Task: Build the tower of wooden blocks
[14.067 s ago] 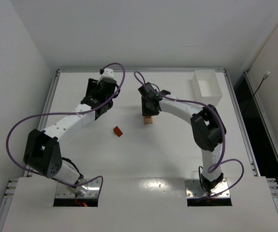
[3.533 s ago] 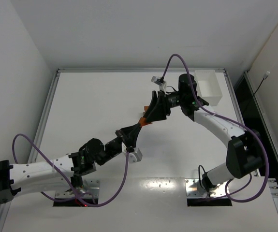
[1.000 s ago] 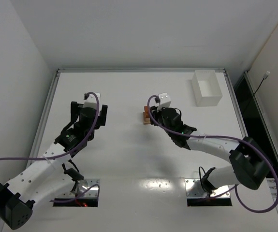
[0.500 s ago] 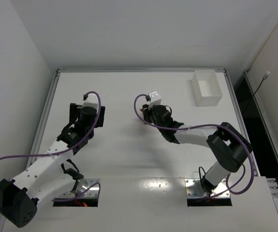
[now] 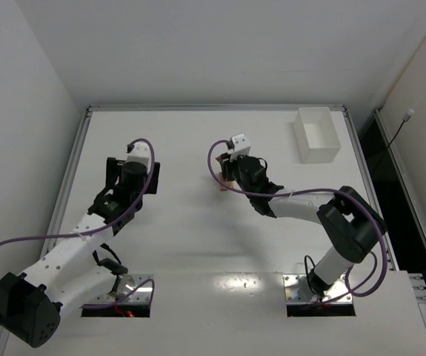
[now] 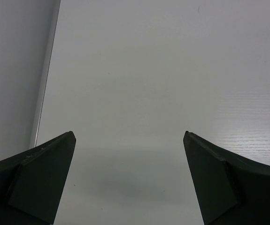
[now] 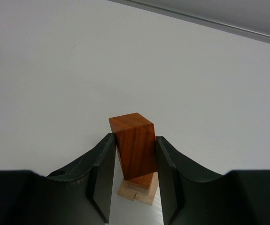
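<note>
The right gripper [image 7: 134, 138] clamps the upright red block [image 7: 135, 157] by both sides, atop the tan pieces [image 7: 135, 193] of the tower [image 5: 224, 185] mid-table. The left gripper [image 6: 128, 134] hangs wide open over the table [image 6: 149, 70], well apart. The white bin [image 5: 301, 138] sits far right.

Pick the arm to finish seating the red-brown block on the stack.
Right. The right end effector grips the reddish-brown block directly above the pale base blocks; the left end effector is open, empty and far off.
</note>
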Controlling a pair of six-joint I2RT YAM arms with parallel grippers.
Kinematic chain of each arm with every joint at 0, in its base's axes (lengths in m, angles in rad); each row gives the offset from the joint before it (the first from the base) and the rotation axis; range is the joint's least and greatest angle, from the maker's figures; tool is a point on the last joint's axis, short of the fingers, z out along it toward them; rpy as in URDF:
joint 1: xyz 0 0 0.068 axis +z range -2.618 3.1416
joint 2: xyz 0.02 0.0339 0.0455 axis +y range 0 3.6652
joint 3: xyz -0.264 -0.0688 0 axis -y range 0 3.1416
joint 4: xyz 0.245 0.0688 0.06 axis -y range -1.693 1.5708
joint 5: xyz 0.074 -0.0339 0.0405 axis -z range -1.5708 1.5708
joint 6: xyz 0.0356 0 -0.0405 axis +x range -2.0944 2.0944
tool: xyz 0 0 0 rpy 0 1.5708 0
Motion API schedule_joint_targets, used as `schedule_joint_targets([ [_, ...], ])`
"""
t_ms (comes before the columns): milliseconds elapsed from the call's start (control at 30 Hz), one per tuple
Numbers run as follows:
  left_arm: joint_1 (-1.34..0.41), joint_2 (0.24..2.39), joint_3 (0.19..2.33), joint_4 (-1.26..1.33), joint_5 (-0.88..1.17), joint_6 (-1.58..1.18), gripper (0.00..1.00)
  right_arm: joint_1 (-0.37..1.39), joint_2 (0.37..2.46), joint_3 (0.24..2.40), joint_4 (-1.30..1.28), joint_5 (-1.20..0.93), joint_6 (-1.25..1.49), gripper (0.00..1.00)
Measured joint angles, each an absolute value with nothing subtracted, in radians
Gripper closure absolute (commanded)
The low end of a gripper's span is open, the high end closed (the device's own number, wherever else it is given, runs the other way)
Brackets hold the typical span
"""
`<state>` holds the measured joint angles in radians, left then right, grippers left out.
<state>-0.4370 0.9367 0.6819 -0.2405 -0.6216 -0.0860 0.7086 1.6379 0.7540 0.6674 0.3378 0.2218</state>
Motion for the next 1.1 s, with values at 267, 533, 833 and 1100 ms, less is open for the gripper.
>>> schedule_joint_targets([
  [267,-0.437,0.968,0.681,-0.23,-0.614,-0.085,0.01,0.673,1.64,0.722,0.72,0.34,0.187,1.0],
  [533,-0.437,0.985,0.681,-0.229,-0.612,-0.085,0.01,0.651,1.671,0.695,0.755,0.332,0.187,1.0],
  [833,-0.437,1.011,0.681,-0.22,-0.605,-0.084,0.01,0.65,1.687,0.688,0.785,0.312,0.187,1.0],
  [1100,-0.43,1.034,0.681,-0.197,-0.595,-0.075,0.01,0.651,1.719,0.686,0.794,0.302,0.187,1.0],
])
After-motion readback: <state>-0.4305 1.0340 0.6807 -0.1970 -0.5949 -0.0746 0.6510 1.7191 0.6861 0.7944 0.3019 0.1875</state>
